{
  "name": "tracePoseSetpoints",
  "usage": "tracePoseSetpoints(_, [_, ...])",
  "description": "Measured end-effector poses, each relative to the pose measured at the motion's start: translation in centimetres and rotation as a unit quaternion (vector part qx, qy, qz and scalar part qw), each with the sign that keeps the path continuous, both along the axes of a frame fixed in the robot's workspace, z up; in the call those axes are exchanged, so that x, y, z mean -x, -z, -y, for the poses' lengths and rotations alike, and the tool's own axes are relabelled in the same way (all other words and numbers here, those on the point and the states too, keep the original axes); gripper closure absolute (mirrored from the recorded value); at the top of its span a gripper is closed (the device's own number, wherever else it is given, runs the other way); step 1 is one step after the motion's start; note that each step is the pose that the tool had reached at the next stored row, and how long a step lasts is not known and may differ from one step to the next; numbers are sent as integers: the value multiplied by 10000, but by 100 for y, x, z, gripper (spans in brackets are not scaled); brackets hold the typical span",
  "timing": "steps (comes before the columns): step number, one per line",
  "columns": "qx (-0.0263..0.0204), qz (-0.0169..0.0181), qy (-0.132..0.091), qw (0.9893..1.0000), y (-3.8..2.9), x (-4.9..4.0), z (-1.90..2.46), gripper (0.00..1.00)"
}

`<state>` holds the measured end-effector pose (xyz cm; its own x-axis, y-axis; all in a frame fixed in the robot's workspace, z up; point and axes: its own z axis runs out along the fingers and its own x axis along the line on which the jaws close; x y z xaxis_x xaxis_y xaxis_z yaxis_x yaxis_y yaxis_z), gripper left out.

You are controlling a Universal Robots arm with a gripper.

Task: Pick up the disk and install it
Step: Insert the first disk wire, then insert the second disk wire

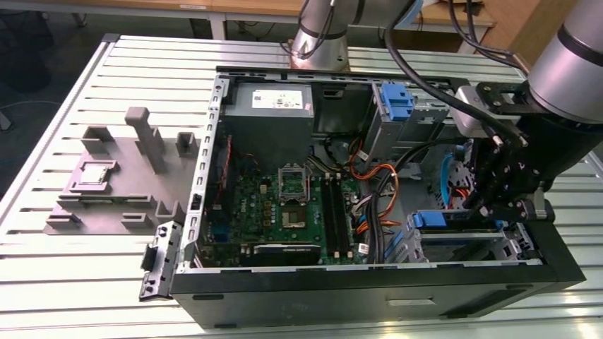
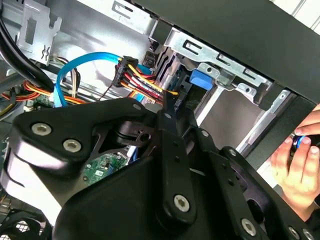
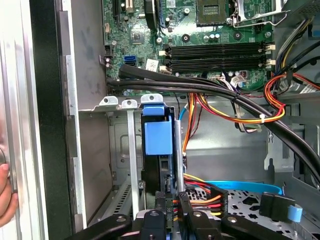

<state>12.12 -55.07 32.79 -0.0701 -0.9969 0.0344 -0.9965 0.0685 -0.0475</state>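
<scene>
Hovering inside the open computer case (image 1: 377,296), the gripper (image 1: 499,201) sits directly above the disk (image 3: 157,137), which stands on edge in the drive bay (image 3: 127,150), long axis running down into it. Finger state: partly open. Second wrist view additionally shows a person's hand (image 2: 300,162) beyond the case wall.

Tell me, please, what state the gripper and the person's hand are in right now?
Gripper: close to the disk; partly open.
Person's hand: at the case's edge; grip cannot be told.
</scene>
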Motion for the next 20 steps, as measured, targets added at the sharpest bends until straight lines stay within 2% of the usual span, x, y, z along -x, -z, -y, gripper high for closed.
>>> tracePoseSetpoints(9, [0,-4,0,10000,-108,0,0,76])
tracePoseSetpoints(11, [-2,-8,0,10000,-108,-2,0,77])
tracePoseSetpoints(13, [-3,-10,0,10000,-110,-4,0,90])
tracePoseSetpoints(20, [-5,-10,0,10000,-110,-8,0,90])
